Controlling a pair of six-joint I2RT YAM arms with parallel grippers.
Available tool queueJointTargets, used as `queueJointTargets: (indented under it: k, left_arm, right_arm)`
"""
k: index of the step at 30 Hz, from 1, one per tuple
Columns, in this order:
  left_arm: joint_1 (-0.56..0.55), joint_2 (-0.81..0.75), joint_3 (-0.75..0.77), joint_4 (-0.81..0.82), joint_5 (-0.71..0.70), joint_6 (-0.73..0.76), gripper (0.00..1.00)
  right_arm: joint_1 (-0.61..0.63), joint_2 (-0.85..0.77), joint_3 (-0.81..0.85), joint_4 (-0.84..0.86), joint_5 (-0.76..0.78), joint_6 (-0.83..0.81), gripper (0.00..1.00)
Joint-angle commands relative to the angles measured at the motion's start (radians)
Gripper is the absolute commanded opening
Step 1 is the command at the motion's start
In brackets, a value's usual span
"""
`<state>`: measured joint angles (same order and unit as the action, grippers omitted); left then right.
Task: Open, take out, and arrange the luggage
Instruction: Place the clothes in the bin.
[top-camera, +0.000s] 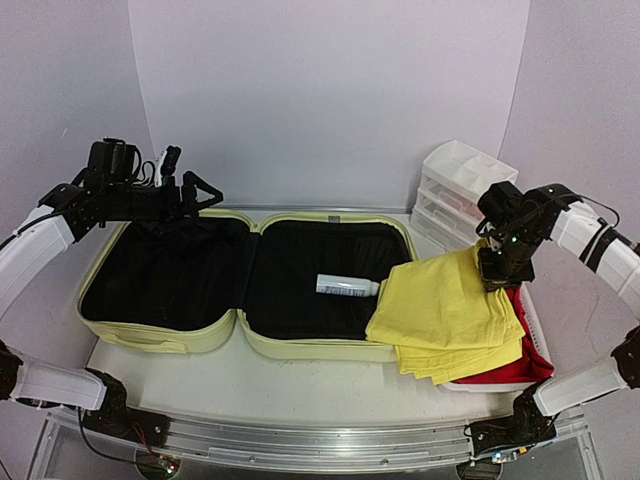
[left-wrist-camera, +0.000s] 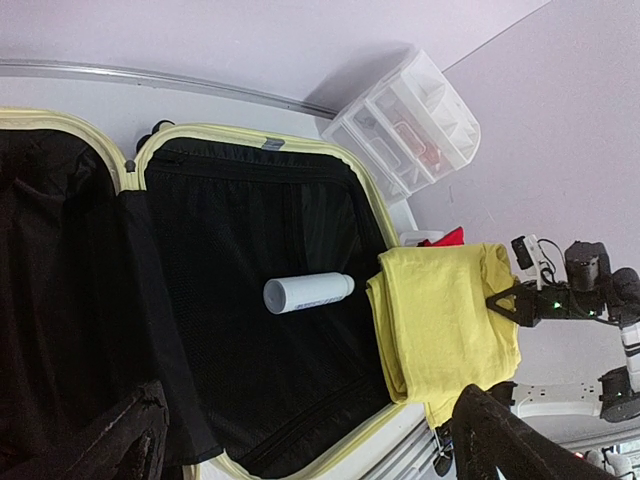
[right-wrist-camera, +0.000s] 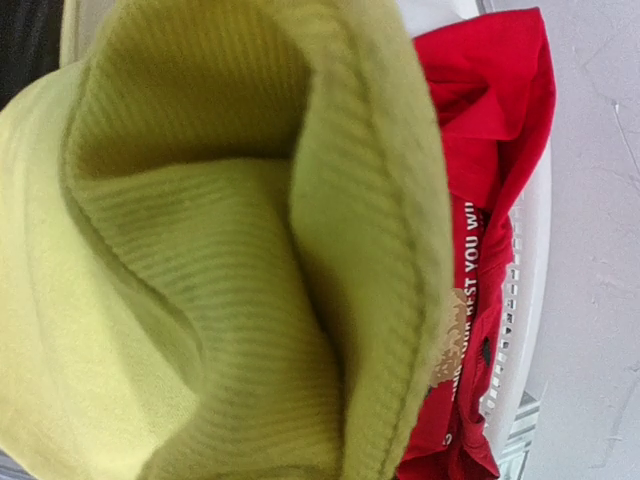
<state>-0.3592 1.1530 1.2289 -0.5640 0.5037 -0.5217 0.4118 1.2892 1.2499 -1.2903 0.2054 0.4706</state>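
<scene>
White bench (top-camera: 300, 385), carried: one pale yellow-green suitcase (top-camera: 150, 336), laid open flat across the middle, its two halves side by side; one white drawer organizer (top-camera: 455, 185), at the far right; one white mesh basket (right-wrist-camera: 522, 300), just right of the suitcase, in front of the organizer.

There is one suitcase (top-camera: 150, 335), one white bottle (top-camera: 347, 286), one yellow garment (top-camera: 445, 315), one red garment (top-camera: 530, 352), one mesh basket (right-wrist-camera: 517, 300) and one drawer organizer (top-camera: 455, 185).
</scene>
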Motion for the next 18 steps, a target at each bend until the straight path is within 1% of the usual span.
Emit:
queueJointTargets:
  k: [1, 7, 12, 18]
  left_arm:
    - [0.000, -0.003, 0.026, 0.047, 0.011, 0.014, 1.00]
    - [0.000, -0.005, 0.025, 0.047, 0.006, 0.014, 0.99]
    - [0.001, -0.006, 0.021, 0.047, 0.006, 0.011, 1.00]
    - [0.000, -0.001, 0.018, 0.046, 0.006, 0.009, 1.00]
  right_arm:
    - [-0.036, -0.008, 0.001, -0.082, 0.203, -0.040, 0.00]
    - [-0.059, 0.034, 0.022, -0.095, 0.299, -0.059, 0.00]
    - [-0.063, 0.071, 0.023, -0.075, 0.340, -0.097, 0.00]
    - [-0.064, 0.133, 0.022, -0.065, 0.456, -0.117, 0.00]
